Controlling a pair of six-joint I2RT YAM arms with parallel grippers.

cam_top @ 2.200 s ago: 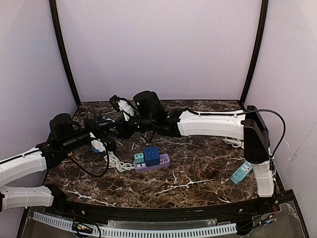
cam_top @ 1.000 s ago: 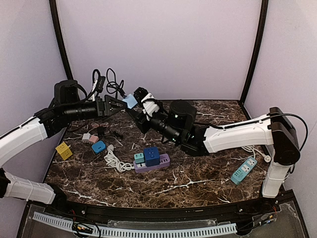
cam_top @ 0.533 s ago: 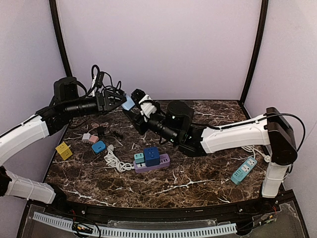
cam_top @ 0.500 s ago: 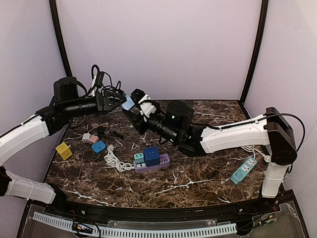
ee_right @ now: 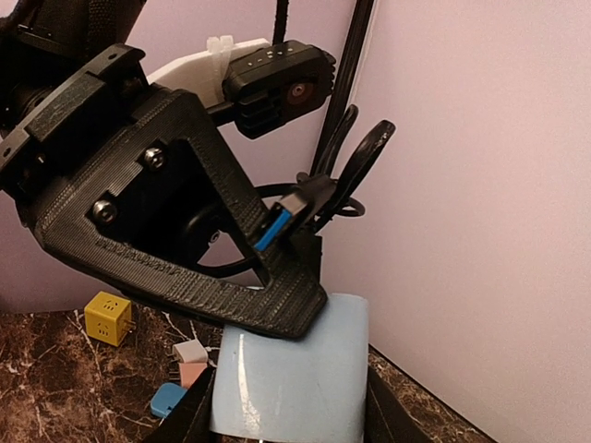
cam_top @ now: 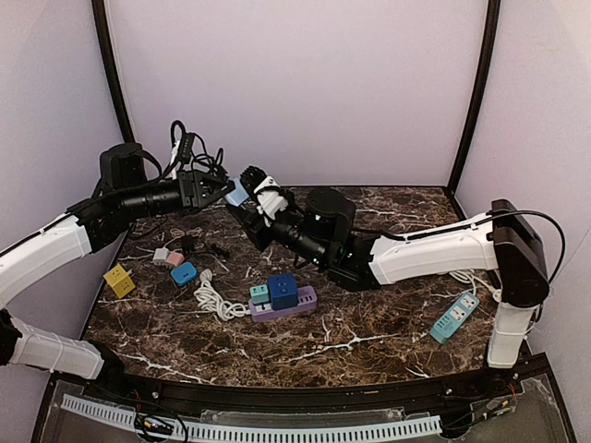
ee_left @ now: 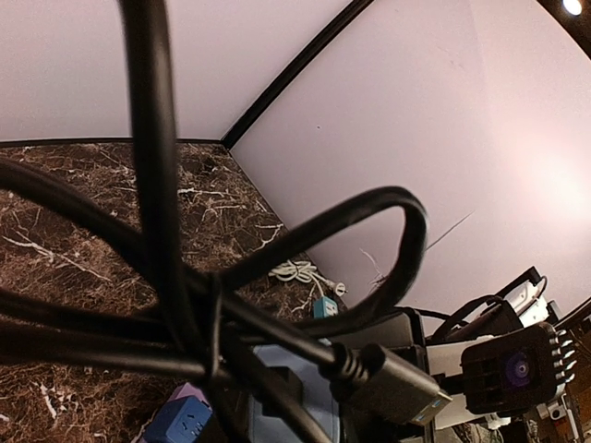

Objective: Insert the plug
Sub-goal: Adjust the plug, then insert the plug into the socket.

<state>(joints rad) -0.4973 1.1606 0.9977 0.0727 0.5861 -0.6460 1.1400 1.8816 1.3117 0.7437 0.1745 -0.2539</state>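
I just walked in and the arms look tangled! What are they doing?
Both arms meet in the air above the table. The right gripper holds a light blue block. The left gripper, draped in a black cable with a plug on its end, reaches right up to that block. The plug is not in yet.

The light-blue adapter (cam_top: 238,192) is a smooth block with rounded corners. It is lifted clear of the tabletop, above the purple power strip (cam_top: 305,300) and toward its back-left. The plug (ee_right: 274,224) is a flat USB-type end with a blue insert, on a black cable (cam_top: 199,152) that loops in a tangle. The plug sits slightly farther from the strip than the adapter does, close to it but not inserted.
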